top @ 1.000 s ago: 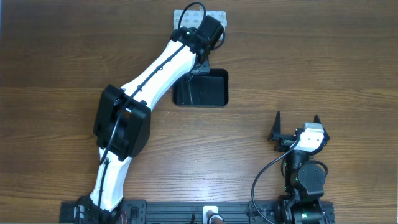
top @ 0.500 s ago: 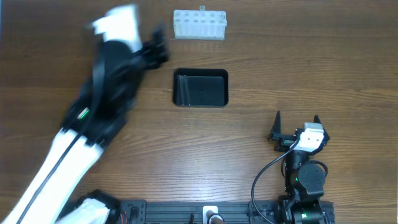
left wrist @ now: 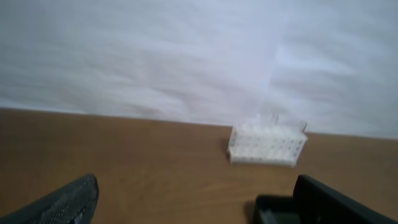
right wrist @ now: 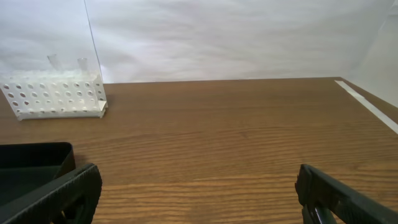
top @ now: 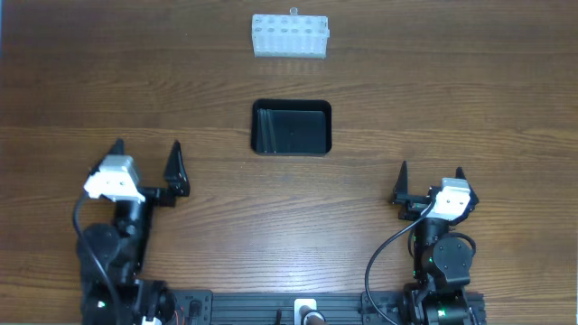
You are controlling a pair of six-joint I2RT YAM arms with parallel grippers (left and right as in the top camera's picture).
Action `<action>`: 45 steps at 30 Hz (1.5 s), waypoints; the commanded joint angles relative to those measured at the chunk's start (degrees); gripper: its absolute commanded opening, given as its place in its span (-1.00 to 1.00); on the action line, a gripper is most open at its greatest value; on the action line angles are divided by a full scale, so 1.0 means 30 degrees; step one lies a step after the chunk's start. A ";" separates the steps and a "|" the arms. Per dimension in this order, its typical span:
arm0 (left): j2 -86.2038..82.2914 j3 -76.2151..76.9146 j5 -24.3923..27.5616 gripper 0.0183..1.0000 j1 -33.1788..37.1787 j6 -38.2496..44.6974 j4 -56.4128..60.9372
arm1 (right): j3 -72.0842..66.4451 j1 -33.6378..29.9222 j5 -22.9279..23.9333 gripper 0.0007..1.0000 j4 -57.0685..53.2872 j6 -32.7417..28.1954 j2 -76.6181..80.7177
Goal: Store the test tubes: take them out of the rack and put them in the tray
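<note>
I log the rack (top: 289, 36) beyond the tray (top: 291, 128) on the desk (top: 470, 81). From above, one tube rim pokes out; the right wrist view resolves two test tubes (right wrist: 83, 62) standing upright in it. Left tool (top: 146, 146) and right tool (top: 432, 168), on the tray's near side, gape wide and hold nothing.

On the surface (top: 470, 81), the test tube rack (top: 289, 37) stands at the far side, near the middle, with test tubes (right wrist: 82, 63) upright in it. The tray (top: 292, 128) lies before the rack, apart from it. The left pincer (top: 146, 152) sits nearer, left of the tray; the right pincer (top: 432, 171) sits nearer, right of it, both well apart from the tray.
</note>
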 commanded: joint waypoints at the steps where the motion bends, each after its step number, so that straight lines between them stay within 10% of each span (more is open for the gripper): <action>1: -0.2237 -0.2776 0.1333 1.00 0.0189 0.0495 0.0007 | -0.0124 0.0066 -0.0022 0.99 -0.0015 0.0058 -0.0138; 45: -0.5020 -0.4772 0.1151 0.99 0.0189 0.0488 -0.1457 | -0.0124 0.0066 -0.0087 0.99 0.0015 0.0160 -0.0138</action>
